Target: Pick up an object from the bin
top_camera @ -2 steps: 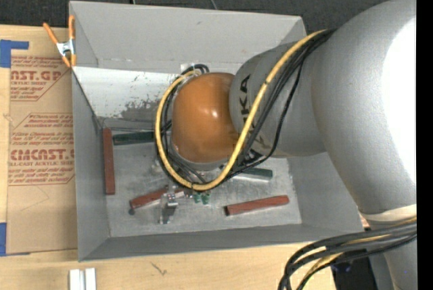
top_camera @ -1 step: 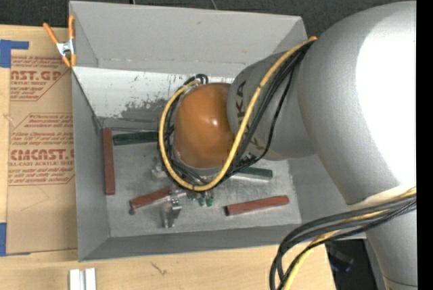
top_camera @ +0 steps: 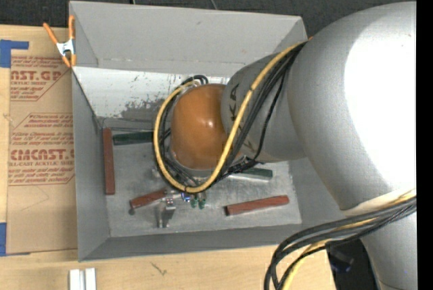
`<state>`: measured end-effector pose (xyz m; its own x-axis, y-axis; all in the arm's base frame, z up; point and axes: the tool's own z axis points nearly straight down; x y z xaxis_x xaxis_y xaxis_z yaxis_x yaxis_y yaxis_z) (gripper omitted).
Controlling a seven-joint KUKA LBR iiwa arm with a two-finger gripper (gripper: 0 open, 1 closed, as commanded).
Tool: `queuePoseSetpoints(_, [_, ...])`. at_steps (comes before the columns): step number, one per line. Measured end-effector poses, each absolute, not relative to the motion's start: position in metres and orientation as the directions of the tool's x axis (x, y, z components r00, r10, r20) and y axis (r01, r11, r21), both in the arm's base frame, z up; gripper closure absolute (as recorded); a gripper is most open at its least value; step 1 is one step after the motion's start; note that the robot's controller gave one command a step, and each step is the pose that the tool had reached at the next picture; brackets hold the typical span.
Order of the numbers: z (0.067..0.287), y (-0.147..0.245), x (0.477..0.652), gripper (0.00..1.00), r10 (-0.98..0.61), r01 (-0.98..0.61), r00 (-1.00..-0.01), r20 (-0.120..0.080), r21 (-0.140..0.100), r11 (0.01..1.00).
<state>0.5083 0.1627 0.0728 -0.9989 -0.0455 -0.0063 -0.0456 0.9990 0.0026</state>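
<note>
Pincer (top_camera: pixel 169 207) lower-centre in bin (top_camera: pixel 88 147), under orange wrist cover (top_camera: pixel 196 126); released/clenched: can't tell. Brown stick (top_camera: pixel 149 199) just left, reddish bar (top_camera: pixel 257 205) lower right.

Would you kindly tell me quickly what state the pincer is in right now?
Pincer: cannot be told, open or closed; it is down by a short reddish-brown stick.

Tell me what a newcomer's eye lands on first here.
The bulky grey arm on the right stands out first. Its glossy orange wrist cover, ringed by yellow and black cables, sits over the middle of the grey bin. Next come a long red-brown stick along the bin's left wall and a second red-brown stick lying at the lower right.
</note>
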Motion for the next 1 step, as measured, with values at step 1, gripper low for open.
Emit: queuePoseSetpoints(1, [0.0737,0.1594,0.5108,0.00,-0.130,-0.130,-0.991,-0.006,0.002,0.991])
